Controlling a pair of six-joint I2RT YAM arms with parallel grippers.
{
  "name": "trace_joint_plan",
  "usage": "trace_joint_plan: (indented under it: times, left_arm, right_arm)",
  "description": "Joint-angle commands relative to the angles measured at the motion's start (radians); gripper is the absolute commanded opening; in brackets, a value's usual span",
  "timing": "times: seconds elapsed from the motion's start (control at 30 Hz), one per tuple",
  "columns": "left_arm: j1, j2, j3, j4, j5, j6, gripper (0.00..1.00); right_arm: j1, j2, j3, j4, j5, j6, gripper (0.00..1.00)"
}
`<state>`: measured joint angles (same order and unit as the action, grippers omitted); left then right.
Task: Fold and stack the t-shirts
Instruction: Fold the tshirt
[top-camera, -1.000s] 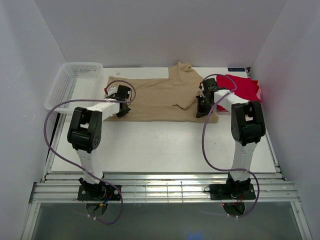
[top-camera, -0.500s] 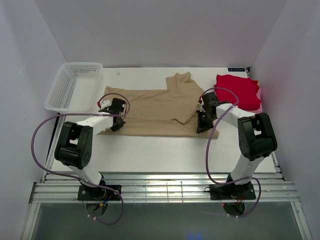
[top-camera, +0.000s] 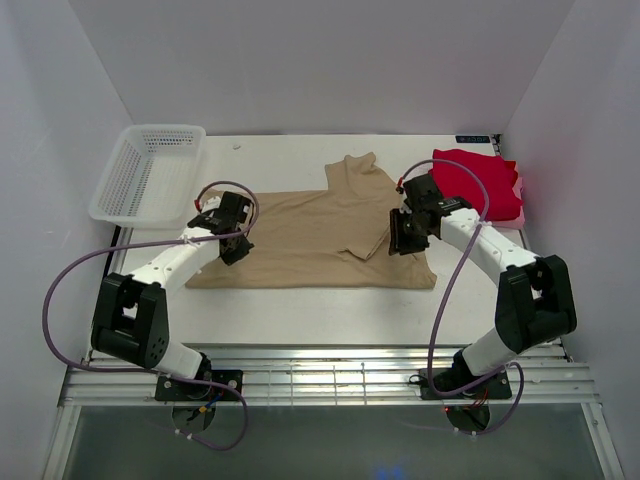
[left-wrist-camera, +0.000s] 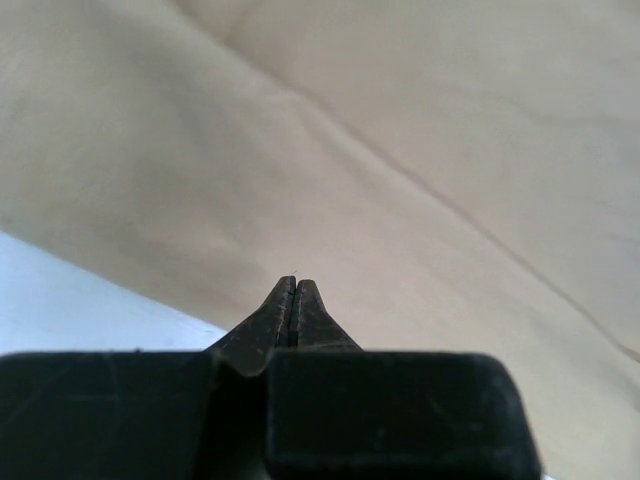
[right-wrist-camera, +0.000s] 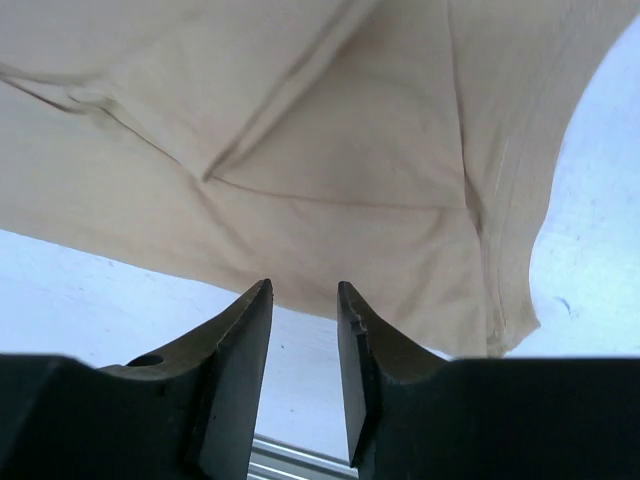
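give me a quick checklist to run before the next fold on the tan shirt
1. right gripper open and empty: ok
2. left gripper shut; cloth pinched in it: no
3. tan shirt lying smooth: not ok, a flap is folded over beside the right gripper
4. red shirt folded, apart from the tan shirt: ok
5. basket off the tan shirt: ok

Tan shirt (top-camera: 310, 235) fills mid-table w/ the left arm (top-camera: 165, 265) & right arm (top-camera: 495, 250) bent low over its ends, basket (top-camera: 140, 170) blocks the far-left corner, red shirt (top-camera: 482, 183) the far-right, walls (top-camera: 300, 60) shut in three sides, so free passage is the bare table (top-camera: 320, 315) strip up front & btwn the arms.
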<state>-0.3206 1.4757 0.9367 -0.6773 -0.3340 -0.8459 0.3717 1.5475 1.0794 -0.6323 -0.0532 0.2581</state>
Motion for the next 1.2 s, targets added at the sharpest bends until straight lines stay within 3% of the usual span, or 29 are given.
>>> trace_joint_plan:
  times: [0.0, 0.47, 0.73, 1.17]
  left_arm:
    - [-0.034, -0.048, 0.082, 0.008, 0.065, 0.013, 0.00]
    - [-0.204, 0.051, 0.125, 0.041, 0.102, 0.039, 0.00]
    - [-0.216, 0.020, 0.103, 0.039, 0.093, 0.025, 0.00]
    - [-0.216, -0.011, 0.096, 0.030, 0.064, 0.022, 0.00]
  right_arm:
    - [0.015, -0.006, 0.077, 0.008, -0.025, 0.004, 0.40]
    - [0.072, 0.236, 0.201, 0.062, -0.060, -0.011, 0.47]
    - [0.101, 0.312, 0.298, 0.040, -0.062, -0.016, 0.48]
    - [0.150, 0.341, 0.272, 0.034, -0.057, 0.001, 0.48]
